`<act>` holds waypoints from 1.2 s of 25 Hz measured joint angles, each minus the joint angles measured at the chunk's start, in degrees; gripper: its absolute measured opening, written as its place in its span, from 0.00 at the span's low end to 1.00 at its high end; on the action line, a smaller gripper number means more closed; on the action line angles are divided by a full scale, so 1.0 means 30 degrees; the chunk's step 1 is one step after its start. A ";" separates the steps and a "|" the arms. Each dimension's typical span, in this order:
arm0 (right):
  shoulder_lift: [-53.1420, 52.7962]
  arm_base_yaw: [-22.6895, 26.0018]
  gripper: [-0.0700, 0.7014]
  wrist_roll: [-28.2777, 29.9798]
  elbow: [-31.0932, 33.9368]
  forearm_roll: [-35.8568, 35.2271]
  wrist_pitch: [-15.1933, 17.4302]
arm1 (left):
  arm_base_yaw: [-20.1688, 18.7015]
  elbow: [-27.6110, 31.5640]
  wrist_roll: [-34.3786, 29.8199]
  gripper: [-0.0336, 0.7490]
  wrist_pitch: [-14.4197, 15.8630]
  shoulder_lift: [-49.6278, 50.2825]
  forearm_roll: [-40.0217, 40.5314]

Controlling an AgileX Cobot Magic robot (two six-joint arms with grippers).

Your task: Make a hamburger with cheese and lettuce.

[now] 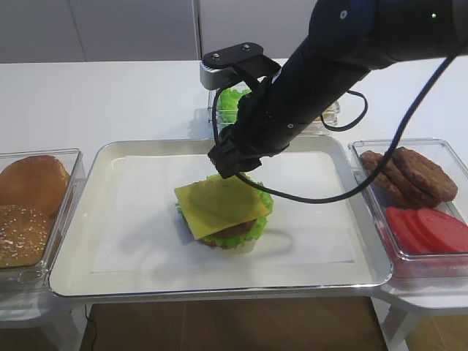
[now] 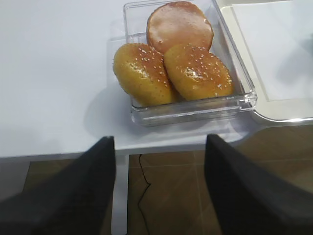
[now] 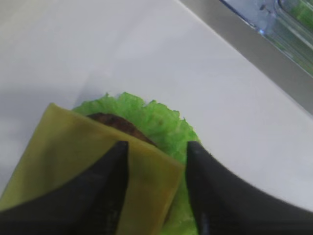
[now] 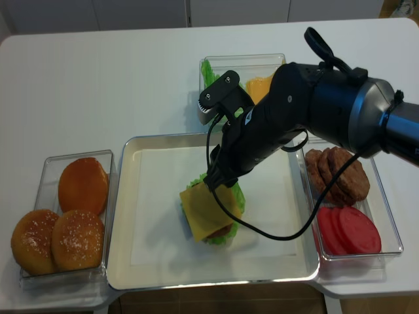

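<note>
The hamburger (image 1: 228, 232) sits in the middle of the silver tray (image 1: 80, 278). A yellow cheese (image 1: 219, 205) slice lies tilted on top of its brown patty (image 3: 115, 122), with the ruffled green lettuce (image 3: 161, 122) showing round the edge. My right gripper (image 1: 230, 174) hangs right over the stack's far edge. In the right wrist view this gripper (image 3: 157, 147) is open, its black fingertips (image 3: 120, 152) apart over a corner of the cheese (image 3: 88, 161). My left gripper (image 2: 160, 139) is open and empty, off the table's front edge near the buns.
A clear box of buns (image 1: 29, 205) stands left of the tray. Right of it a box holds brown patties (image 1: 409, 175) and red tomato slices (image 1: 431, 230). Behind the tray another box (image 4: 242, 72) holds more lettuce and cheese. The right arm's cable (image 1: 409, 131) loops above the tray.
</note>
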State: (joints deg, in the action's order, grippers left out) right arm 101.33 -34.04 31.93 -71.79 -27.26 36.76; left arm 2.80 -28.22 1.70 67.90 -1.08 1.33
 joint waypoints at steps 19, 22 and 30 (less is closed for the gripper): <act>-0.1853 0.1966 0.83 -0.6960 -0.0727 0.5578 0.4397 | 0.0000 0.0000 0.0000 0.60 0.0000 0.0000 0.0000; -0.2317 0.4324 0.82 -0.6972 -0.0870 0.5096 0.5113 | 0.0000 0.0000 0.0000 0.60 0.0000 0.0000 0.0000; -0.4536 1.0883 0.82 -0.8636 -0.0964 0.5626 0.6342 | 0.0000 0.0000 0.0000 0.60 0.0000 0.0000 0.0000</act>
State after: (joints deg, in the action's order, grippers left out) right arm 87.72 -1.39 6.03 -74.68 -10.38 55.79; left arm 2.80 -28.22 1.70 67.90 -1.08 1.33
